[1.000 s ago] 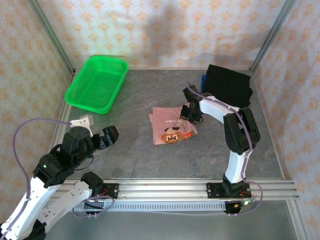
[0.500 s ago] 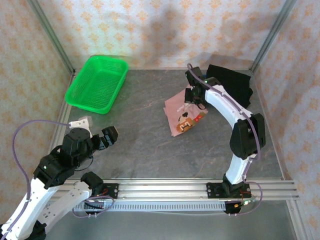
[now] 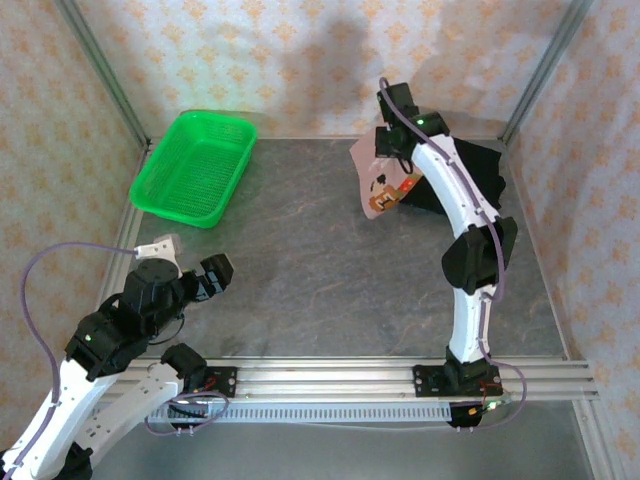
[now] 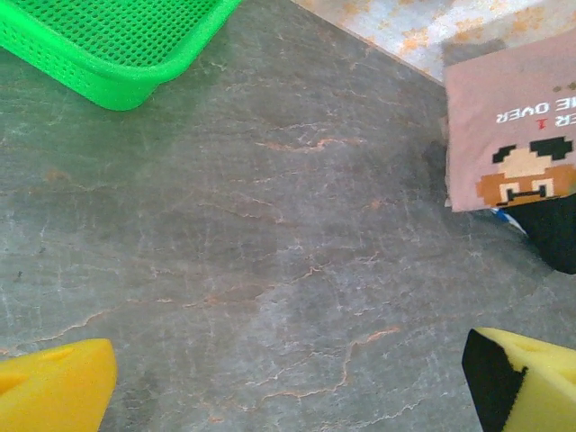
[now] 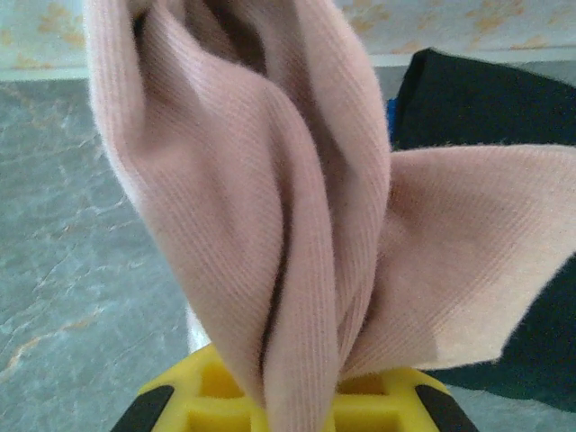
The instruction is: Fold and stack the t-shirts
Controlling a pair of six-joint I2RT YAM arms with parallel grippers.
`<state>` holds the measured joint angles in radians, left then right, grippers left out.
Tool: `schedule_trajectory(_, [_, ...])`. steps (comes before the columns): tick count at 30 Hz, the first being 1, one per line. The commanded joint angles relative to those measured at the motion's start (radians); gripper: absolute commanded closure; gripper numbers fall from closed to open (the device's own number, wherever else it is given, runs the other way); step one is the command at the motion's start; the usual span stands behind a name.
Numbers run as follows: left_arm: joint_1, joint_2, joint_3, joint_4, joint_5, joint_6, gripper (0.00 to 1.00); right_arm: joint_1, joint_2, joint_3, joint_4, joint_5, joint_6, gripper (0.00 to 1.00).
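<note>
the pink t-shirt (image 3: 378, 190) is hanging bunched above the tabletop (image 3: 300, 270), clamped in the right end effector (image 3: 384, 160), just beside the black t-shirt (image 3: 470, 172). it's wanting a level carry, then a flat, square drop onto the black one. dusty ribbed cloth, pixel face dangling. the left end effector (image 3: 215, 272) is sitting wide open.

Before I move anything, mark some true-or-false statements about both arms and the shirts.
1. The right gripper grips the pink shirt, which hangs from it. True.
2. The pink shirt lies flat in the basket. False: it hangs beside the black shirt.
3. The left gripper is open and holds nothing. True.
4. The black shirt sits at the near left of the table. False: it lies in the far right corner.
</note>
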<state>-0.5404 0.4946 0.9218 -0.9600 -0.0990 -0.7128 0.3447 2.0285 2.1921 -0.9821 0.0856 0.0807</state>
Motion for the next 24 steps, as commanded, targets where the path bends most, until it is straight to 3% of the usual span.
schedule_trajectory(1, [0.009, -0.016, 0.006, -0.045, -0.053, 0.010, 0.00, -0.036, 0.002, 0.098, -0.062, 0.028, -0.005, 1.00])
schedule_trajectory(10, [0.009, -0.012, -0.012, -0.020, -0.057, 0.017, 0.00, -0.172, -0.080, 0.080, -0.066, -0.048, 0.082, 1.00])
schedule_trajectory(16, [0.009, 0.010, -0.013, -0.014, -0.053, 0.028, 0.00, -0.302, -0.172, -0.110, 0.047, -0.124, 0.142, 1.00])
schedule_trajectory(24, [0.010, 0.040, 0.003, -0.042, -0.054, 0.047, 0.00, -0.451, -0.175, -0.316, 0.209, -0.212, 0.215, 1.00])
